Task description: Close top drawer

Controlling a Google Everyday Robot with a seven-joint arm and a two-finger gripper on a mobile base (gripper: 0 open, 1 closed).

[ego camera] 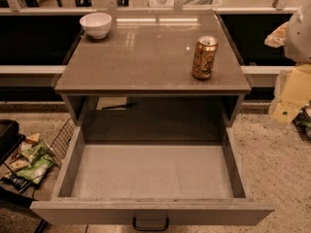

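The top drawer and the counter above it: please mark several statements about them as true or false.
1. The top drawer stands open. True.
2. A can lies inside the drawer. False: the drawer holds nothing; the can stands upright on the countertop.
3. The white bowl sits near a far corner of the countertop. True.
4. The gripper grasps the drawer's handle. False: the gripper is not in view, and nothing touches the handle.
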